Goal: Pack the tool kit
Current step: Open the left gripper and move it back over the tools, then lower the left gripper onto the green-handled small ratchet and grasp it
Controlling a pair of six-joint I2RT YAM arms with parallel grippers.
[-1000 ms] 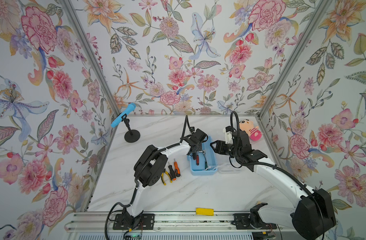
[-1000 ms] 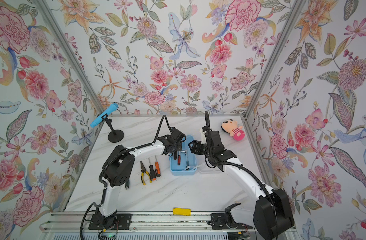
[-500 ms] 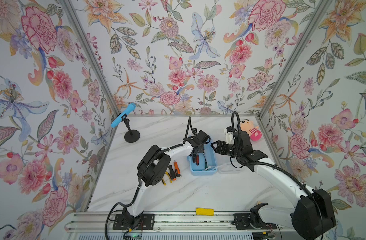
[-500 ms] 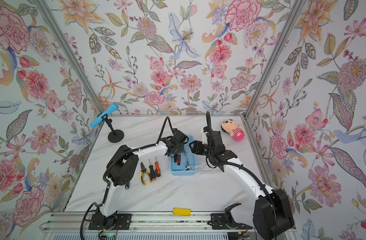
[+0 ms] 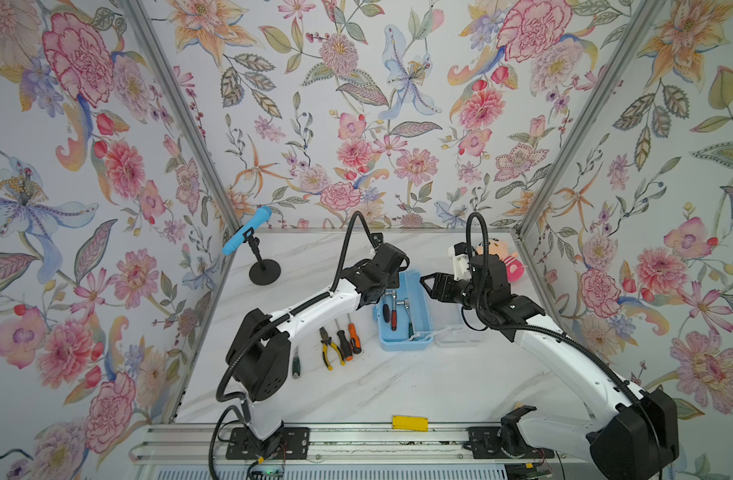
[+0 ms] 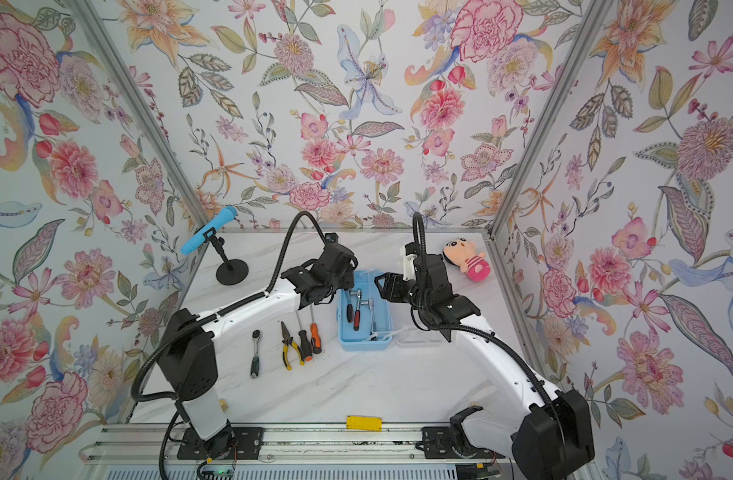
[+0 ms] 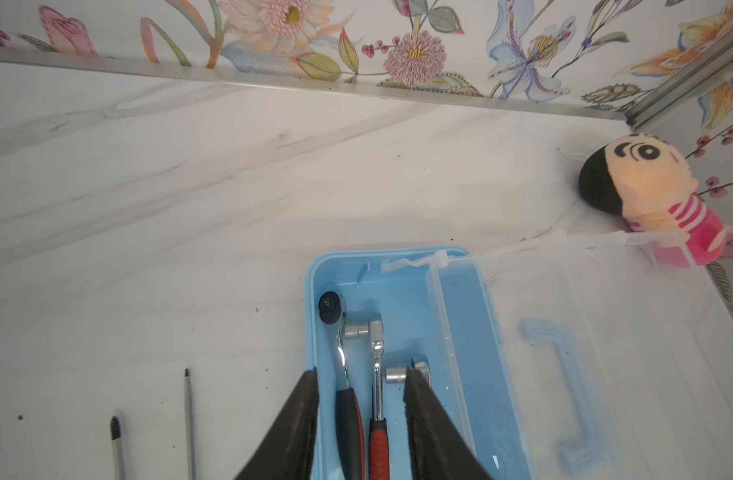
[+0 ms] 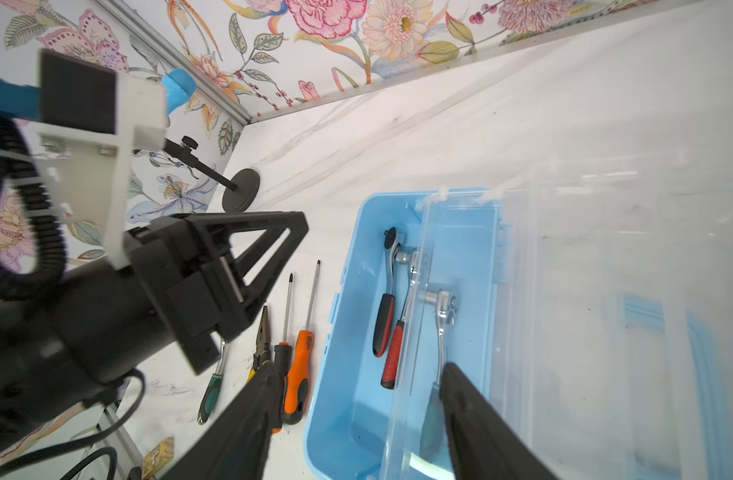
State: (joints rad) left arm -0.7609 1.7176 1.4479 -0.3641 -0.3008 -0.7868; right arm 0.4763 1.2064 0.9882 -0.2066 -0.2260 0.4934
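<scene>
The left gripper (image 7: pixel 361 374) is hanging over the box (image 7: pixel 356 252), fingers apart well above the ratchets (image 7: pixel 376 361). The right gripper (image 8: pixel 360 368) is hanging with fingers apart too, holding nothing.

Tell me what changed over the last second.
The left gripper opened over the blue box, letting go of the red-handled ratchet now lying inside, and its elbow swung back toward the near edge. The right gripper, open beside the box, rose a little, and the pliers and screwdrivers on the table stayed put.
</scene>
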